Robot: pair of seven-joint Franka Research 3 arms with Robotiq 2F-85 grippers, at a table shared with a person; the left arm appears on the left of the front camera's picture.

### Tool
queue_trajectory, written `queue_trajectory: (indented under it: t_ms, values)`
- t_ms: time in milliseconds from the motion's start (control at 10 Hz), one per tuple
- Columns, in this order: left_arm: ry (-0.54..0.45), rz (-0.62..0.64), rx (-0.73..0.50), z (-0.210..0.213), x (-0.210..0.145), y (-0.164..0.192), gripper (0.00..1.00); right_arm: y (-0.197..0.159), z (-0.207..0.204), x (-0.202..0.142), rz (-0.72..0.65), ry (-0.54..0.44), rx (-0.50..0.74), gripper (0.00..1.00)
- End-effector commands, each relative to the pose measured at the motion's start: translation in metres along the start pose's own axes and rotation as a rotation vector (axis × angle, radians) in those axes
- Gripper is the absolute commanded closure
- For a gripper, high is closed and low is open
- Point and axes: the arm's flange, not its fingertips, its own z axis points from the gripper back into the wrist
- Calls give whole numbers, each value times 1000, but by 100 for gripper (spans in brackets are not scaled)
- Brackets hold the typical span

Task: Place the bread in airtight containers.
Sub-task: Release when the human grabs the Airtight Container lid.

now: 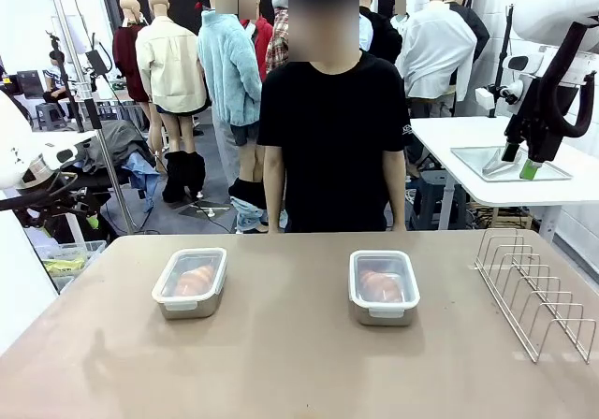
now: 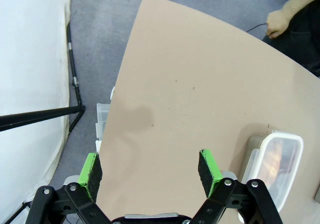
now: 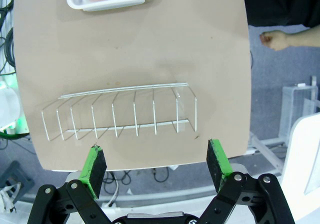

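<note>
— So, from the front, how far along does it look?

— Nearly finished, I'd say. On the tan desk (image 1: 281,344) sit two small rectangular steel tins with translucent plastic lids, the left tin (image 1: 190,283) and the right tin (image 1: 384,287), well apart. Each has a golden-brown croissant showing through its lid: one (image 1: 194,280) in the left, one (image 1: 381,285) in the right. No bread lies loose on the desk. A silver wire rack (image 1: 533,293) stands at the desk's right end, and the person in a black shirt (image 1: 332,138) stands at the far side.

— And the left wrist view?

— The left gripper (image 2: 150,171) hangs over bare desk, its green pads spread wide with nothing between them. The lidded tin is off to one side, croissant visible inside.

— The right wrist view?

— Same story: the right gripper (image 3: 159,164) is spread wide and holds nothing, above the desk edge near the rack. The other lidded tin lies beyond.

— Anything left?

— Whether the lids are snapped fully tight I cannot tell; otherwise the job looks done.
</note>
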Motion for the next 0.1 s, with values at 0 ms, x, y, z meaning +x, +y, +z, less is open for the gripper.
queue_trajectory:
  t_ms: [0]
  values:
    - [-7, -4, 9, 2, 0, 1, 0, 0, 0, 2, -15, 18, 12, 0]
